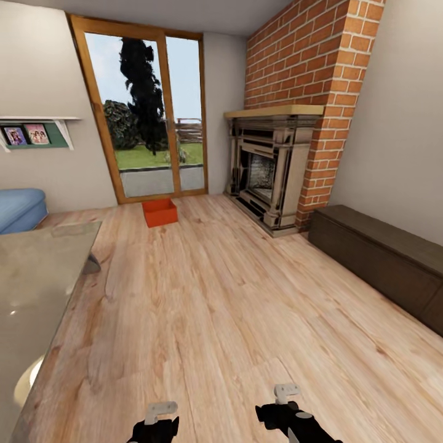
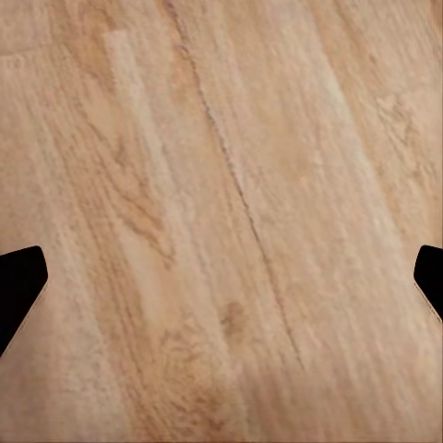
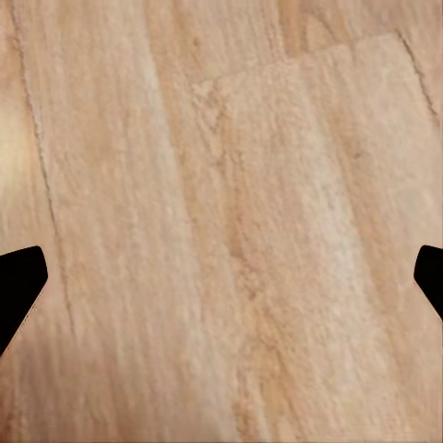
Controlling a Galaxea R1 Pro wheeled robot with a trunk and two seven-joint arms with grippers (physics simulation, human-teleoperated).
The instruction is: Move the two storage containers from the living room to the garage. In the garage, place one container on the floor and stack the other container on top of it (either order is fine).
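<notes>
Head view has one orange storage container (image 1: 159, 212) sitting on the wood plank floor (image 1: 215, 307) way across the living room, just in front of the glass door (image 1: 147, 114), fireplace (image 1: 271, 172) off to its right. My left gripper (image 2: 221, 277) and right gripper (image 3: 221, 277) are both spread wide, holding nothing, well apart from it.

No readable text, label, brand, number or sign appears in any view. The two framed pictures (image 1: 26, 135) on the wall shelf (image 1: 38, 119) show small figures only, too blurred to carry legible lettering. The orange-red bin (image 1: 160, 212) on the wood floor (image 1: 215, 307) bears no visible marking.
</notes>
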